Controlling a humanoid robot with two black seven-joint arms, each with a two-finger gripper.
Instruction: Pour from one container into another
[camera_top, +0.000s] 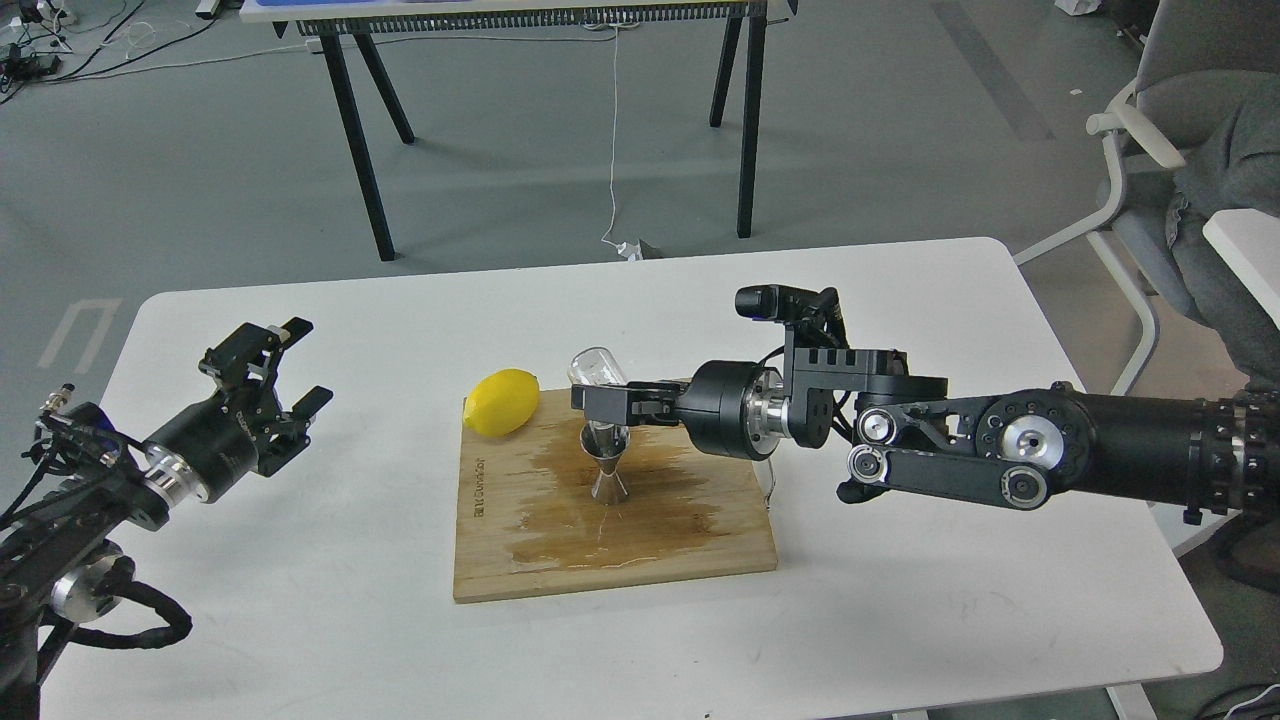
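Observation:
A small steel jigger stands upright on a wet wooden board. Just above it my right gripper is shut on a tiny clear glass cup, held tilted with its closed end up and back and its mouth down over the jigger's mouth. My left gripper hovers open over the table's left side, far from the board, with nothing between its fingers.
A yellow lemon lies on the board's back left corner. The board's middle shows a dark wet stain. The white table ends near my arms; a chair stands to the right and a black-legged table behind.

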